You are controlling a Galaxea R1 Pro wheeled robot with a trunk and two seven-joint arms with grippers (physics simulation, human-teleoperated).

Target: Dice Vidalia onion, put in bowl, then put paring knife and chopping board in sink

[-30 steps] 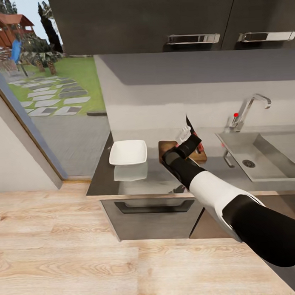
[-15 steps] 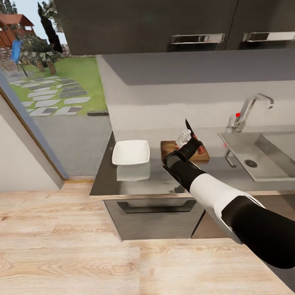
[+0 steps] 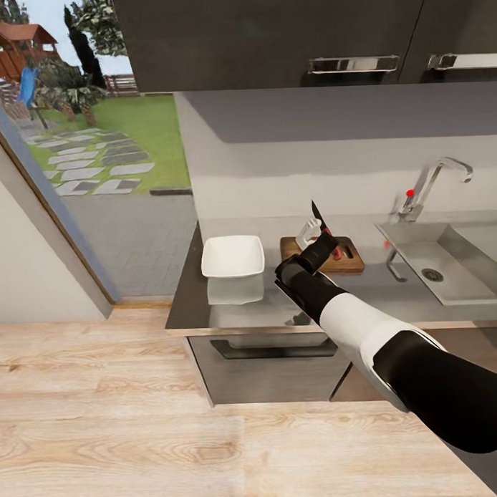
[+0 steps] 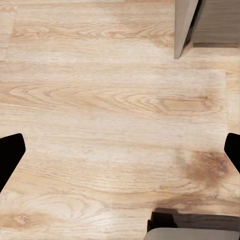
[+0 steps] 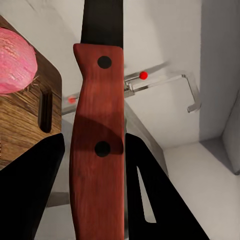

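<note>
We see the small pink-red Vidalia onion on the brown wooden chopping board, near its slot end. Our right pincer clamps the red-handled paring knife, blade pointing up, directly above the board; the onion lies just right of it. The left pincer hangs open over the wood floor. The grey steel worktop carries the white square bowl left and the steel sink right.
</note>
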